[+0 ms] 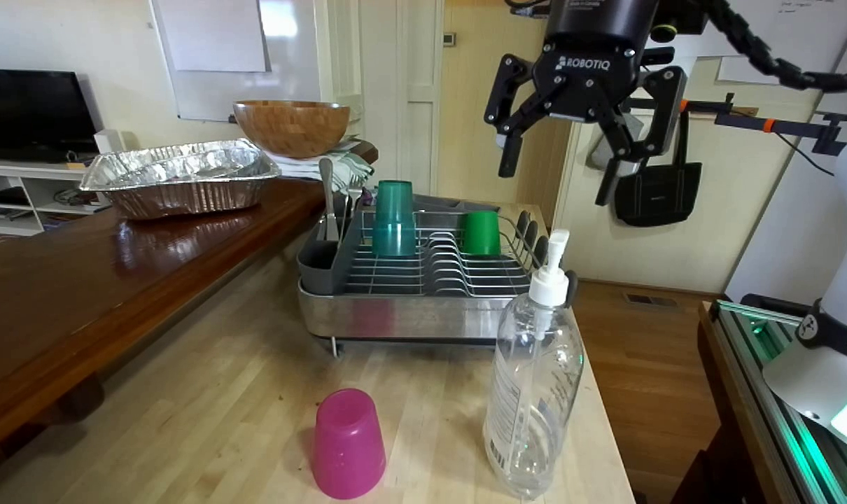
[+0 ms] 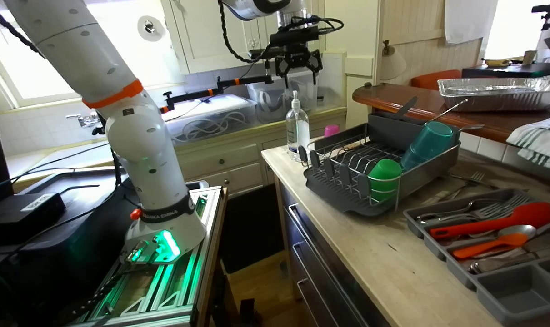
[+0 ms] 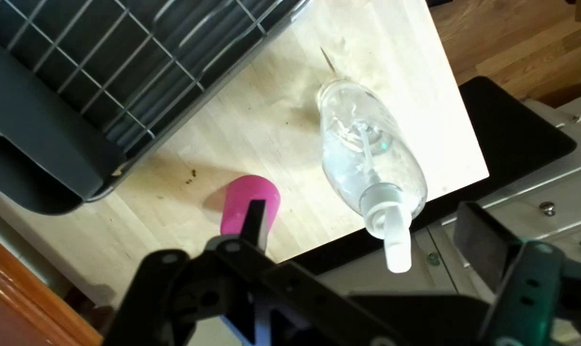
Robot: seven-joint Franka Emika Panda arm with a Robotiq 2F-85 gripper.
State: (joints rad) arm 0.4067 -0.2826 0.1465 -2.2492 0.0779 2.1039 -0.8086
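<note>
My gripper (image 1: 556, 187) hangs in the air above the counter, jaws wide apart, with nothing held. In the wrist view, the clear pump bottle (image 3: 367, 139) lies below, its white nozzle (image 3: 397, 240) appearing between the fingers. The bottle stands upright near the counter edge in both exterior views. A pink cup (image 1: 348, 444) rests upside down on the wood beside it; in the wrist view one finger (image 3: 255, 218) overlaps the pink cup (image 3: 245, 194) without visible contact. A green cup (image 1: 481, 233) and teal stacked cups (image 1: 394, 220) sit in the dish rack (image 1: 409, 316).
A grey cutlery tray (image 2: 511, 290) with utensils lies near the rack. On the raised brown ledge (image 1: 150, 259) stand a foil pan (image 1: 185, 196) and a wooden bowl (image 1: 292, 129). Plastic bins (image 2: 220, 119) stand behind the bottle in an exterior view.
</note>
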